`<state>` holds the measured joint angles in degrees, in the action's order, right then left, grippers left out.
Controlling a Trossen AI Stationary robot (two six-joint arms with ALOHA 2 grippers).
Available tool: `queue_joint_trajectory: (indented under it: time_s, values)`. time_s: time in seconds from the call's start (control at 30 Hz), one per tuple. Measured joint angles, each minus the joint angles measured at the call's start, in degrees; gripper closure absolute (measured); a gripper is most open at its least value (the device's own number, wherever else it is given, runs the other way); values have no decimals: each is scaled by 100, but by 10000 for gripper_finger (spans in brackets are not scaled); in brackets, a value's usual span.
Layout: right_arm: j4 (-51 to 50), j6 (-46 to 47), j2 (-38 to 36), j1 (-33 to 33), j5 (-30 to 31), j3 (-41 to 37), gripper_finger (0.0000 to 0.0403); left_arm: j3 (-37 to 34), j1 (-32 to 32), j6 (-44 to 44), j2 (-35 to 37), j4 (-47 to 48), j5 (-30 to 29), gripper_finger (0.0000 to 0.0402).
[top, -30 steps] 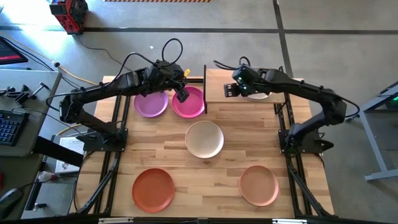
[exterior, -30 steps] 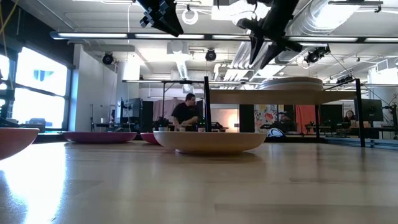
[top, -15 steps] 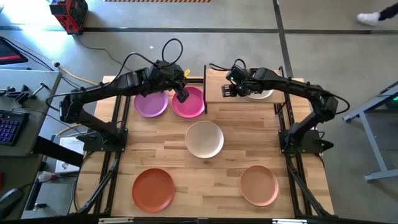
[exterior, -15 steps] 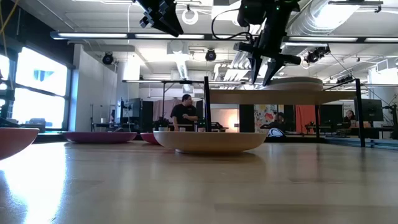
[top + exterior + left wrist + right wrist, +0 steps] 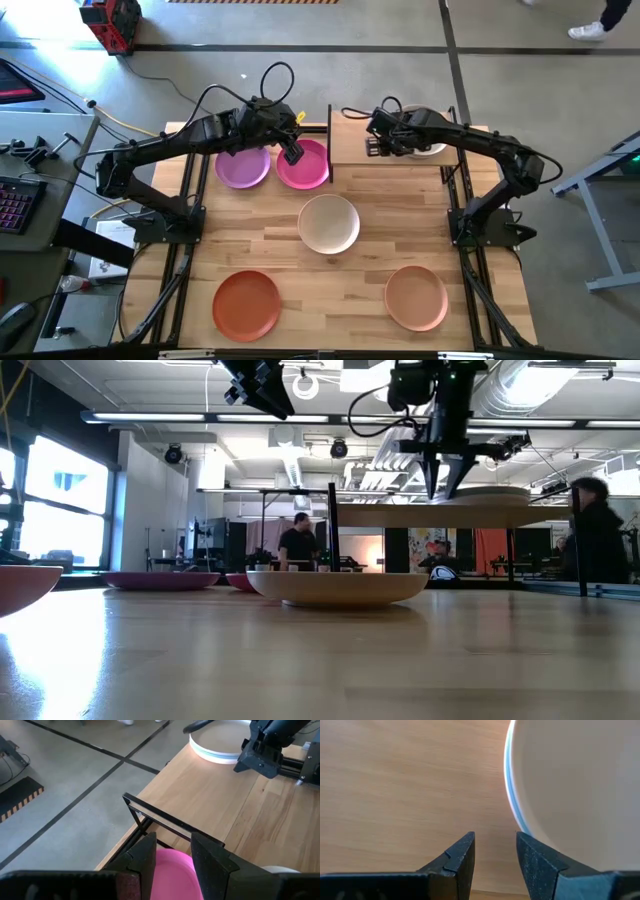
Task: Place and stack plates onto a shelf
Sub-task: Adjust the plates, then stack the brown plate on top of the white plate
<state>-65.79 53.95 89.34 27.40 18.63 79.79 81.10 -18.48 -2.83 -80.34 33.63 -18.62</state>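
The right gripper [image 5: 378, 148], fingers apart and empty, is hovering over the shelf [image 5: 350, 140], just beside the stacked plates [image 5: 428, 150].

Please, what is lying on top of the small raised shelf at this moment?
On the shelf lies a stack of pale plates, white over a bluish rim. The right gripper hovers open beside it. How many plates it holds cannot be seen.
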Motion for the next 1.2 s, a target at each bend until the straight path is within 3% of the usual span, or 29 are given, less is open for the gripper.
queue_joint_trajectory:
  time_s: [0.13, 0.33, 0.8, 1.0, 1.2]
  values:
    - [-88, -123, -2, 0, -53, -2, 265, 0, 0, 0, 0, 0, 0, 289]
    - [-89, -705, -151, -233, -677, -4, 265, 0, 0, -9, 0, 2, 1, 289]
    - [-235, -1464, -754, -1663, -1470, -3, 265, 0, 0, -415, -2, 28, 5, 289]
    - [-449, -1838, -761, -2243, -1904, -4, 265, 0, 3, -832, -2, 470, 12, 289]
    - [-577, -2320, -760, -2757, -1923, -3, 265, 0, 127, -1379, -2, 955, 8, 289]
